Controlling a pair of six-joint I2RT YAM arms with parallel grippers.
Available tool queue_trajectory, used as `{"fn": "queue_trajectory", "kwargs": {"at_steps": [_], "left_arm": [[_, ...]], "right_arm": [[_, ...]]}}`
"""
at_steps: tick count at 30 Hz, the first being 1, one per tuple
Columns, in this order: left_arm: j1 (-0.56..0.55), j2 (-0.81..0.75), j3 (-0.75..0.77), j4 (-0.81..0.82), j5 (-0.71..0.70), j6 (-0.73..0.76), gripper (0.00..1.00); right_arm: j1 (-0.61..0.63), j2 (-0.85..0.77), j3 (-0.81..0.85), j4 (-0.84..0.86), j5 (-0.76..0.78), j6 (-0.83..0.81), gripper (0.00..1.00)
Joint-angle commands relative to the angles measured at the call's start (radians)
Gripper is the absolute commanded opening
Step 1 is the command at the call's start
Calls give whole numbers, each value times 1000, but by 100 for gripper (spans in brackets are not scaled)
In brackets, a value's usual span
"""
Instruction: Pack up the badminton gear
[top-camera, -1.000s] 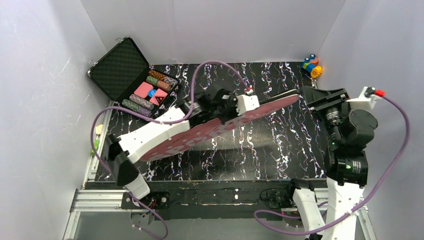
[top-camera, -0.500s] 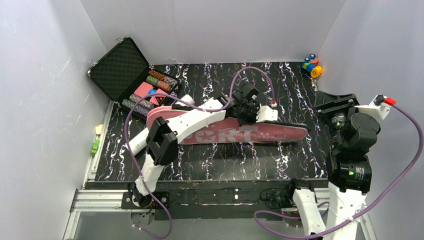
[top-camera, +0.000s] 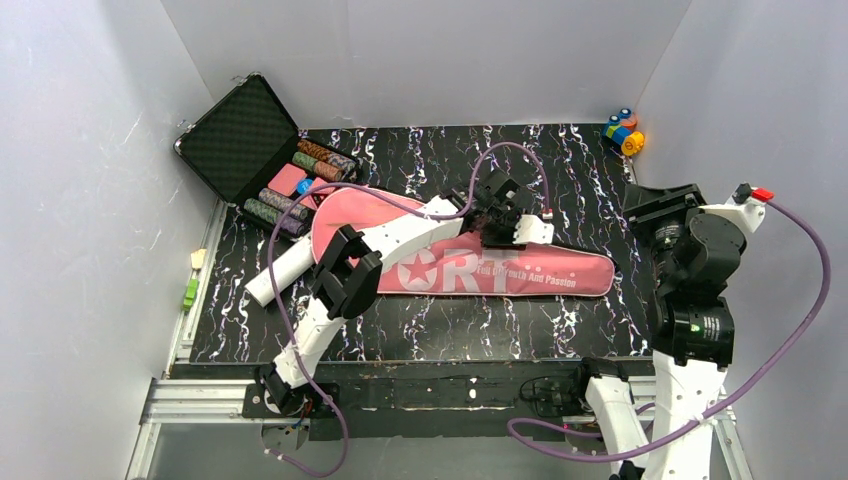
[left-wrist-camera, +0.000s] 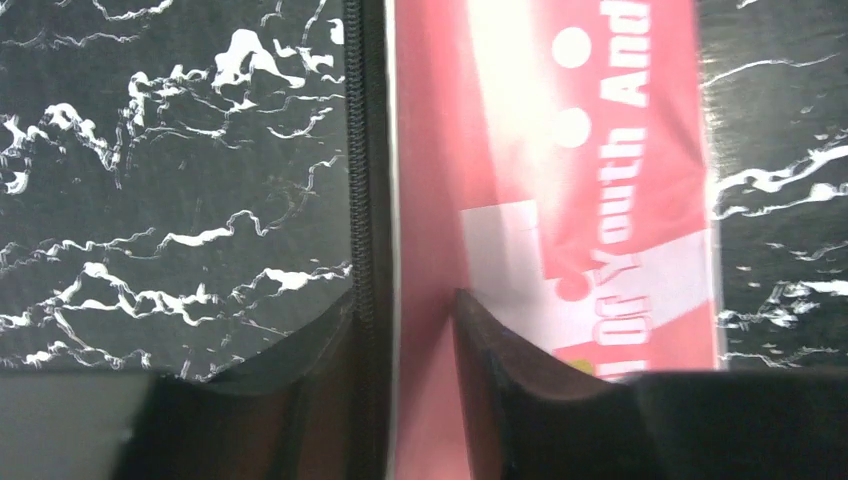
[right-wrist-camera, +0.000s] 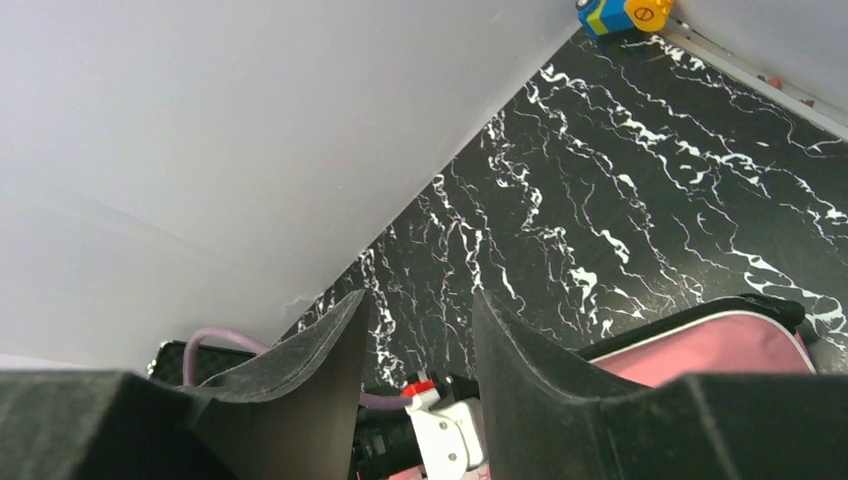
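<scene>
The pink bag (top-camera: 520, 272) lettered "SPORT" lies flat across the middle of the table. It also shows in the left wrist view (left-wrist-camera: 600, 130) and the right wrist view (right-wrist-camera: 720, 350). My left gripper (top-camera: 497, 215) is at the bag's far edge, its jaws narrow with the black zipper edge between them (left-wrist-camera: 405, 300). The white tube (top-camera: 270, 278) lies at the bag's left end, partly under my left arm. My right gripper (top-camera: 645, 205) hangs above the table's right side, slightly open and empty (right-wrist-camera: 420, 300). The rackets and shuttlecock are out of view.
An open black case (top-camera: 240, 135) with poker chips (top-camera: 300, 185) stands at the back left, close to the bag's round end. Coloured toy blocks (top-camera: 622, 130) sit in the back right corner, also seen in the right wrist view (right-wrist-camera: 625, 12). White walls enclose the table.
My left gripper has brought the bag down from a tilted hold in the air to lying flat on the table. The right arm has barely shifted.
</scene>
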Motion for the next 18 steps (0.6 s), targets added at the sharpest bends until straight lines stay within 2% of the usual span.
{"fn": "queue_trajectory", "kwargs": {"at_steps": [1,3,4,5,6,9,15,18], "left_arm": [[25,-17,44,109,-41,-54,49],[48,-30,56,121,-62,-109,78],[63,-39,67,117,-64,-145,92],[80,-50,77,111,-64,-184,98],[100,-68,81,104,-62,-217,98],[164,-137,75,77,-55,-315,98],[336,-299,65,-40,-61,-533,98],[488,-409,-57,-24,7,-652,98]], "right_arm": [[-2,23,-29,76,0,-25,53],[-2,45,-34,72,-8,-42,57],[-3,55,-36,70,-16,-52,63],[-3,69,-37,66,-21,-59,66],[-3,81,-40,67,-30,-69,73],[-3,134,-42,62,-60,-100,80],[-2,296,-62,108,-129,-189,83],[11,363,-96,207,-178,-233,85]]}}
